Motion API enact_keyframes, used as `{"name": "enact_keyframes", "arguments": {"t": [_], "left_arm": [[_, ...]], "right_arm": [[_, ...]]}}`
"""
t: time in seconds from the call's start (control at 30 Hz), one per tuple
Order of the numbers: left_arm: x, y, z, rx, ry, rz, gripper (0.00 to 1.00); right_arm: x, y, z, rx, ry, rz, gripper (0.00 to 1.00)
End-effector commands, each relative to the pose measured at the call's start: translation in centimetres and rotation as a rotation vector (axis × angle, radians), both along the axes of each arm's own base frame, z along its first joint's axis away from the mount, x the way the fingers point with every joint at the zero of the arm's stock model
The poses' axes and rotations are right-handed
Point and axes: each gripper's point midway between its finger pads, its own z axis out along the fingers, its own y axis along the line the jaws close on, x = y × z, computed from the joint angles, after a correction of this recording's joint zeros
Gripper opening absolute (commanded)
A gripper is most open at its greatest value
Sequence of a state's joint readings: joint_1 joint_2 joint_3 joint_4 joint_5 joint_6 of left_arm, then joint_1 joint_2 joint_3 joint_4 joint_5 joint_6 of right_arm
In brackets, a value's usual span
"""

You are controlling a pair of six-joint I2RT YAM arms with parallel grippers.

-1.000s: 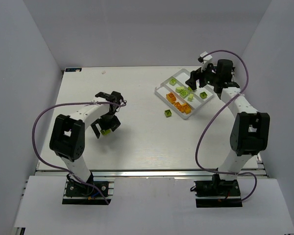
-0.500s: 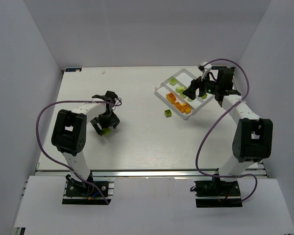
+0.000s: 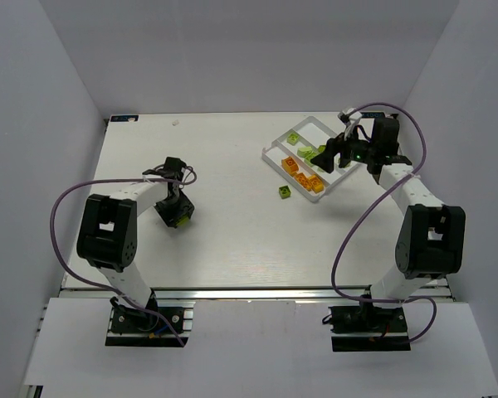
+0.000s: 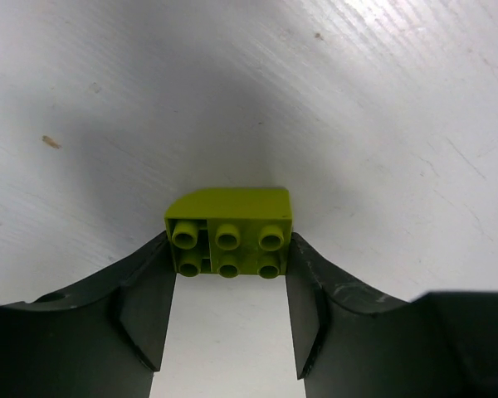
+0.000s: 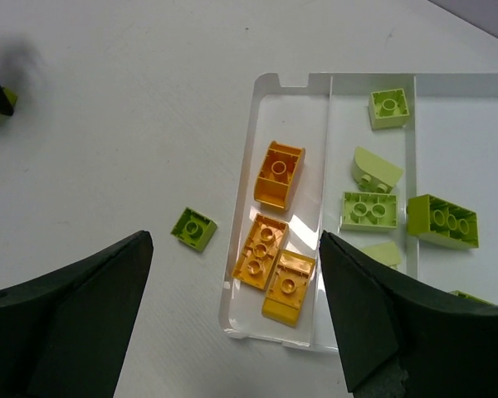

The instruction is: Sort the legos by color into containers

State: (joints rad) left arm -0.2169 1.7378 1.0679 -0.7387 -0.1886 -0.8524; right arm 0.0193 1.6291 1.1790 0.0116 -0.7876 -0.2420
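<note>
Lime lego between left jaws, well apart from tray edge.

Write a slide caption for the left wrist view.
Left hand gripping a lime green lego by its sides, studs toward the camera, over the white table.

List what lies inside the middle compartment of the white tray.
Four lime green bricks show in the middle compartment, with no orange ones. Its near end is covered by a finger of the right hand, so anything there is hidden.
</note>
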Motion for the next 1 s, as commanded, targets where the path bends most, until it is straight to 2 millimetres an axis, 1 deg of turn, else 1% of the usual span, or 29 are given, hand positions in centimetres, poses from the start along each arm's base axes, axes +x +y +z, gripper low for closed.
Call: {"name": "enact_keyframes", "arguments": {"t": [0.0,0.03,0.07,0.1,0.13,0.17,0.2,0.23,0.27,0.3,0.33,0.37,0.43,0.47,0.5,0.53,0.57,0.6,0.63,0.67,0.7,0.73,0.77,0.8,0.83,0.87,0.9,0.93,0.97], "left_arm": [[1.5,-2.0,2.0,-0.127,-0.111,-0.05,0.25],[3.3,-3.2,3.9,-0.187,-0.217,-0.075,0.22],[4.0,-4.2,5.0,-0.225,-0.272,-0.105,0.21],[4.1,-6.9,6.4,-0.355,-0.3,-0.171,0.21],[5.8,-8.5,8.8,-0.434,-0.412,-0.219,0.2],[6.2,-10.3,10.0,-0.51,-0.45,-0.259,0.19],[6.5,-11.6,10.9,-0.586,-0.483,-0.295,0.2],[6.9,-14.8,13.9,-0.751,-0.585,-0.435,0.19],[7.2,-15.8,15.0,-0.822,-0.623,-0.461,0.17],[7.0,-17.0,15.7,-0.869,-0.633,-0.499,0.17],[6.7,-17.9,16.8,-0.934,-0.648,-0.56,0.17],[6.9,-18.9,16.9,-0.966,-0.651,-0.586,0.17],[7.1,-20.7,18.8,-1.022,-0.698,-0.662,0.17],[6.5,-21.9,19.2,-1.078,-0.678,-0.679,0.17],[6.4,-22.5,19.8,-1.111,-0.687,-0.688,0.17],[6.6,-23.2,21.4,-1.15,-0.747,-0.719,0.17],[6.4,-24.1,22.0,-1.199,-0.729,-0.692,0.17],[6.6,-24.6,22.2,-1.223,-0.734,-0.679,0.17],[6.9,-25.2,23.8,-1.273,-0.763,-0.661,0.17],[7.5,-25.5,24.4,-1.288,-0.787,-0.626,0.17],[7.5,-26.3,24.6,-1.312,-0.789,-0.605,0.16],[7.7,-26.7,25.7,-1.35,-0.813,-0.569,0.14],[8.2,-27.2,26.2,-1.354,-0.847,-0.514,0.13],[8.3,-27.4,26.7,-1.366,-0.872,-0.492,0.13],[8.5,-27.5,27.5,-1.38,-0.901,-0.467,0.12],[8.7,-27.8,27.9,-1.4,-0.898,-0.431,0.12],[9.2,-27.9,28.1,-1.401,-0.911,-0.386,0.12],[9.1,-28.4,28.0,-1.418,-0.888,-0.356,0.1],[9.5,-28.2,28.0,-1.422,-0.892,-0.325,0.09]], "right_arm": [[-2.2,1.2,2.7,0.016,-0.085,0.102,0.87],[-3.7,2.0,2.5,0.044,-0.049,0.163,0.89],[-4.4,2.4,2.2,0.057,-0.029,0.19,0.89],[-5.5,3.3,2.3,0.071,-0.024,0.248,0.89],[-6.6,3.8,1.7,0.08,0.029,0.274,0.89],[-7.3,4.5,1.5,0.089,0.048,0.301,0.89],[-7.9,4.9,1.3,0.101,0.073,0.321,0.89],[-8.8,5.6,1.4,0.139,0.112,0.363,0.89],[-9.6,6.2,1.6,0.164,0.146,0.4,0.89],[-10.1,6.5,1.3,0.196,0.186,0.435,0.89],[-11.0,7.0,2.0,0.243,0.21,0.494,0.89],[-11.4,7.1,2.1,0.267,0.247,0.514,0.89],[-11.7,7.6,2.5,0.288,0.245,0.555,0.89],[-11.7,7.9,2.7,0.274,0.206,0.565,0.88],[-11.7,8.3,3.4,0.268,0.162,0.581,0.88],[-11.9,8.5,2.8,0.268,0.202,0.549,0.89],[-11.7,8.7,2.8,0.265,0.192,0.526,0.89],[-10.5,9.3,4.3,0.245,0.055,0.511,0.89],[-10.4,9.4,3.7,0.248,0.059,0.476,0.89],[-10.0,9.6,4.0,0.262,0.072,0.43,0.89],[-8.5,9.8,5.0,0.251,-0.012,0.365,0.89],[-8.1,10.3,5.2,0.247,-0.02,0.336,0.89],[-7.4,10.5,5.2,0.245,-0.019,0.306,0.89],[-6.7,11.2,5.1,0.233,-0.02,0.256,0.89],[-6.1,11.3,5.3,0.23,-0.024,0.222,0.89],[-5.7,11.4,5.9,0.227,-0.049,0.207,0.89],[-5.2,11.7,6.1,0.222,-0.07,0.157,0.89],[-4.7,11.8,7.0,0.231,-0.121,0.134,0.89],[-4.4,11.6,7.4,0.232,-0.145,0.106,0.89]]}}
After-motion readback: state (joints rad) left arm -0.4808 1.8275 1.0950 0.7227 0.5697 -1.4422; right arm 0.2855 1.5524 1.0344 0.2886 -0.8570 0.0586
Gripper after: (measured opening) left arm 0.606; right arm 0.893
